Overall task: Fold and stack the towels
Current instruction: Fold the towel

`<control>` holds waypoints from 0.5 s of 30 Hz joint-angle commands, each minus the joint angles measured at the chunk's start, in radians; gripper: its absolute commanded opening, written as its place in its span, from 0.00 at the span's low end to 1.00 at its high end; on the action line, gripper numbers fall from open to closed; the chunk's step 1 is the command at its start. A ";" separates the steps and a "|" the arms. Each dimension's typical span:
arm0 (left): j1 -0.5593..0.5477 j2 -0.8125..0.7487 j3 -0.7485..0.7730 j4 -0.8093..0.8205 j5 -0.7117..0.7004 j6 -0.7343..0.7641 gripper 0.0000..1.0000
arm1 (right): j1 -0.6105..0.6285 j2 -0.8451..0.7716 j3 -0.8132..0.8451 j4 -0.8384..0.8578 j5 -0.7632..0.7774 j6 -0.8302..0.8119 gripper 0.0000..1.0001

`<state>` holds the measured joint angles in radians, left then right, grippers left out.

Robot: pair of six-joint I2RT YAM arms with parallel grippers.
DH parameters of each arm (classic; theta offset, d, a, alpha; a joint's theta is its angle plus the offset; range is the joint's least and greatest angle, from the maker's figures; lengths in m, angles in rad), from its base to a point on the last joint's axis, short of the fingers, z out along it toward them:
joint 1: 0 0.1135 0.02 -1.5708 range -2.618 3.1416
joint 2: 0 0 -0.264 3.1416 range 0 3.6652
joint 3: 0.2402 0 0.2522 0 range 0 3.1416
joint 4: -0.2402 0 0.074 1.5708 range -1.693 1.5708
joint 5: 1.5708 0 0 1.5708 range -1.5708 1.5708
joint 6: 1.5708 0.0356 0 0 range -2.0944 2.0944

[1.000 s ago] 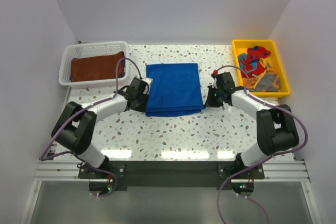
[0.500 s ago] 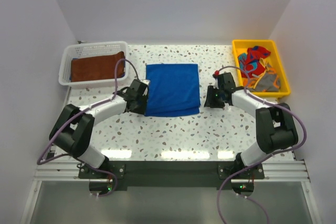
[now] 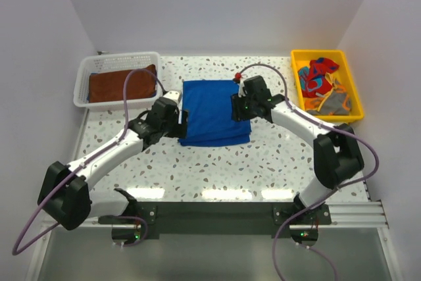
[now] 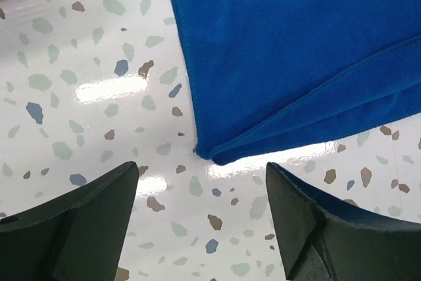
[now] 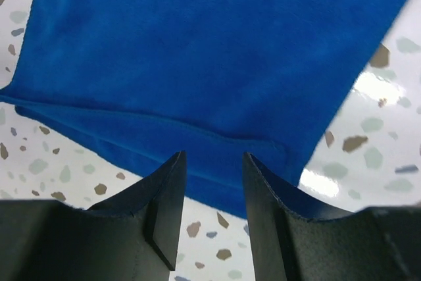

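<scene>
A blue towel lies folded flat at the middle of the table. My left gripper hovers at its near left corner. In the left wrist view, the left gripper stands wide open over bare table, just short of the blue towel. My right gripper hangs over the towel's right edge. In the right wrist view, the right gripper is open with a narrow gap, above the blue towel, and nothing is between the fingers. A brown towel lies folded in the white basket.
The white basket stands at the back left. A yellow bin with several crumpled coloured cloths stands at the back right. White walls close in the table on three sides.
Both grippers have opened and let go of the blue towel, which now lies flat. The right gripper moved left and back over the towel's right edge. The left arm shifted slightly.
</scene>
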<state>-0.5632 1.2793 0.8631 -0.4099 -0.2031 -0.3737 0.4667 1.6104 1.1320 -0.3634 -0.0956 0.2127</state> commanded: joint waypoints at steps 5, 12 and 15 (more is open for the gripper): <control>-0.001 -0.095 -0.068 0.025 -0.097 -0.018 0.88 | 0.052 0.213 0.179 -0.020 0.051 -0.079 0.45; -0.001 -0.227 -0.144 0.048 -0.154 0.009 0.94 | 0.093 0.313 0.241 -0.072 0.066 -0.090 0.45; 0.000 -0.261 -0.174 0.069 -0.162 0.010 0.95 | 0.107 0.318 0.235 -0.104 0.068 -0.091 0.42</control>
<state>-0.5632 1.0512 0.7094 -0.3988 -0.3218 -0.3748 0.5571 1.9308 1.3331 -0.4187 -0.0422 0.1406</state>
